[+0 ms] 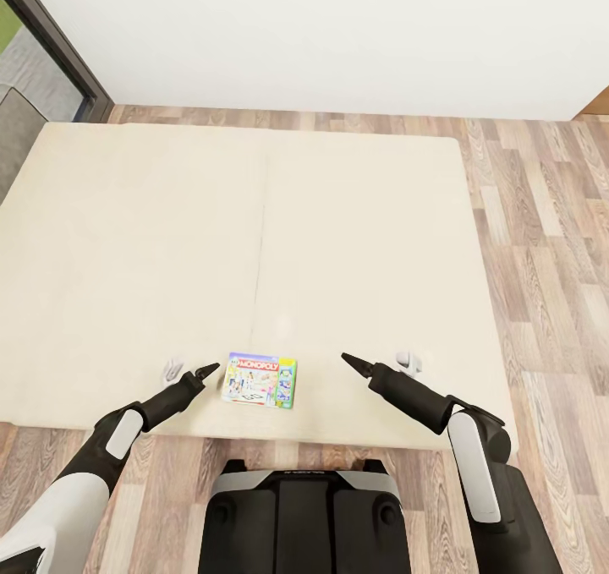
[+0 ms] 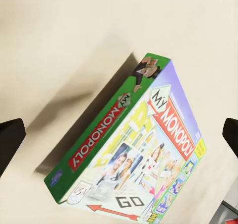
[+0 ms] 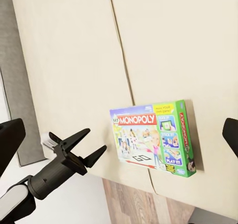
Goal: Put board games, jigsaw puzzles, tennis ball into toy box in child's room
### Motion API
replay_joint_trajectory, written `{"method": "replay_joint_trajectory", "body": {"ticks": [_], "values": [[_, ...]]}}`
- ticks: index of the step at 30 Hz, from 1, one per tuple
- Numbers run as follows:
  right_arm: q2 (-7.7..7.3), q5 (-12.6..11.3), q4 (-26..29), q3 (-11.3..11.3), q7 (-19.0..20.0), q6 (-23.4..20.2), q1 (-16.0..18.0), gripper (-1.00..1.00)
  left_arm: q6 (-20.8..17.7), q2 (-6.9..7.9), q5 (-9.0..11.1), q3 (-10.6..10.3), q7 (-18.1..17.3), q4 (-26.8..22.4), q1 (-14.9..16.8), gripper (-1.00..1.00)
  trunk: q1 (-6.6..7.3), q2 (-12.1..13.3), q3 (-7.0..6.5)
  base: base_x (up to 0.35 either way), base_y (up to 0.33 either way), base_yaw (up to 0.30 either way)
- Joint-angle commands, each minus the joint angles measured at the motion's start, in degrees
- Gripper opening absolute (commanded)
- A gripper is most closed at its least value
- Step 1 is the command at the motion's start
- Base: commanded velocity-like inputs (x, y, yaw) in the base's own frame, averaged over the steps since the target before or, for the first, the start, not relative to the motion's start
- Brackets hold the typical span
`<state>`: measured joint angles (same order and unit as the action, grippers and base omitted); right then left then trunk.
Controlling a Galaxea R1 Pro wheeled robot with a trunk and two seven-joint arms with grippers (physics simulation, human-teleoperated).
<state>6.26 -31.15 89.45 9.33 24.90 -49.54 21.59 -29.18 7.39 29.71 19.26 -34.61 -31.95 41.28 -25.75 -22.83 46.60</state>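
A board game box [image 1: 260, 379] with a printed Monopoly cover and green sides lies flat on the cream bed [image 1: 254, 219], close to its near edge. My left gripper [image 1: 191, 372] hangs just left of the box, open and empty. The right gripper [image 1: 381, 361] is further off on the box's right side, also open and empty. The left wrist view has the box [image 2: 139, 154] close up between the widely spread fingertips [image 2: 10, 140]. Seen from the right wrist, the box [image 3: 153, 137] lies with the open left gripper [image 3: 84, 147] beside it.
Wood-plank floor [image 1: 541, 261] runs along the bed's right side and behind it, up to a white wall [image 1: 338, 33]. A dark-framed glass door [image 1: 59, 50] is at the far left. My base [image 1: 309, 515] stands against the bed's near edge.
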Motion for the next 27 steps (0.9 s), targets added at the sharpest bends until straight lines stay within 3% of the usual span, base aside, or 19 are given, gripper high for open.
{"method": "replay_joint_trajectory", "body": {"ticks": [1,27], "values": [[0.07,0.1,0.0,0.2,0.3,-0.4,0.0,1.00,-0.4,-0.01,0.3,0.2,-0.1,0.0,0.0,1.00,-0.03,-0.1,0.06,0.000,0.000,0.000],[0.09,0.1,0.0,0.2,0.3,-0.4,0.0,1.00,-0.4,-0.01,0.3,0.2,-0.1,0.0,0.0,1.00,-0.03,-0.1,0.06,0.000,-0.024,0.000]]}}
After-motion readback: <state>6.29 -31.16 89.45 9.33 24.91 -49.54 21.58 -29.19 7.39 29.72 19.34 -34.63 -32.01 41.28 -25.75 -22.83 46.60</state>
